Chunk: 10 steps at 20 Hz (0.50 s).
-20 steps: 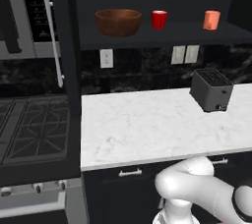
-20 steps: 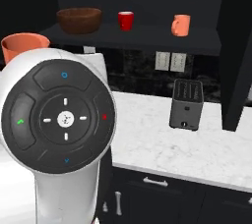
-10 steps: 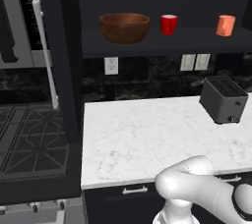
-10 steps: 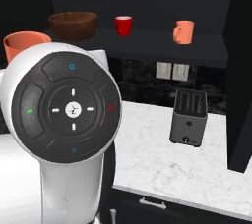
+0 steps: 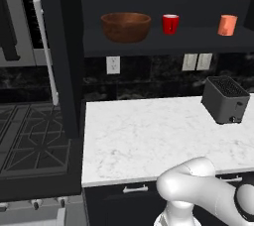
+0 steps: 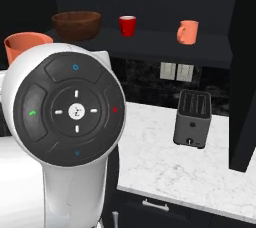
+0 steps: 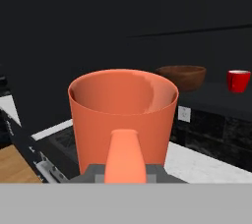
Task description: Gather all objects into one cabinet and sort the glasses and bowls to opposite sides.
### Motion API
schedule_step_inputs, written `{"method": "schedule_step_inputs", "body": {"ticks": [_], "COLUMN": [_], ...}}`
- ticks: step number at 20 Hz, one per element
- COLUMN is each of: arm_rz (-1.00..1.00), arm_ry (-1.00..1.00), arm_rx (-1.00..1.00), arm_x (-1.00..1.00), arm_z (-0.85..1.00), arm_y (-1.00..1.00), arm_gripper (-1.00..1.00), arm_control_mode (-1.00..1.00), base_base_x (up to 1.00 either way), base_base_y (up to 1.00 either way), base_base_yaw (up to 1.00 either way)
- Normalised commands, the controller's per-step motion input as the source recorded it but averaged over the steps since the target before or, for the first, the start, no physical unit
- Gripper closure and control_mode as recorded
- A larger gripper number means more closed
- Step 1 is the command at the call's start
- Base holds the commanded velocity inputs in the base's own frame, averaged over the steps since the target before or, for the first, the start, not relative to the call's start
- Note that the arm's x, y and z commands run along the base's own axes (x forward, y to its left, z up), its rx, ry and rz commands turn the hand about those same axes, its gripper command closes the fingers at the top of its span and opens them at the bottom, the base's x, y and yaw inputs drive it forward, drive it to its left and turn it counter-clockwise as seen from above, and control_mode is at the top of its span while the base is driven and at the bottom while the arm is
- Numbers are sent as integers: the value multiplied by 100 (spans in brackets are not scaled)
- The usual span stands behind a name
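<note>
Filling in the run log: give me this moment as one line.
gripper: holding orange cup upright | shelf: bowl left, red cup middle, second orange cup right | toaster on counter

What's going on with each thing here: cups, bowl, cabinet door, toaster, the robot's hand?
Wooden bowl: upright on the cabinet shelf.
Red cup: upright on the shelf, right of the bowl.
Salmon cup: upright, further right.
Second salmon cup: upright, carried.
Cabinet door: open.
Toaster: on the counter, slots empty.
Gripper: fingers hidden.
</note>
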Motion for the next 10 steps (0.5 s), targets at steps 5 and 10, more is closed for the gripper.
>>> {"method": "schedule_step_inputs", "body": {"ticks": [5,10], "arm_rz": [0,0], "arm_ry": [0,0], "arm_rx": [-1,0], "arm_x": [0,0], "arm_z": [0,0], "arm_y": [0,0], "arm_gripper": [100,100], "arm_control_mode": [-100,-100], "base_base_x": [0,0], "base_base_y": [0,0], "base_base_yaw": [0,0]}}
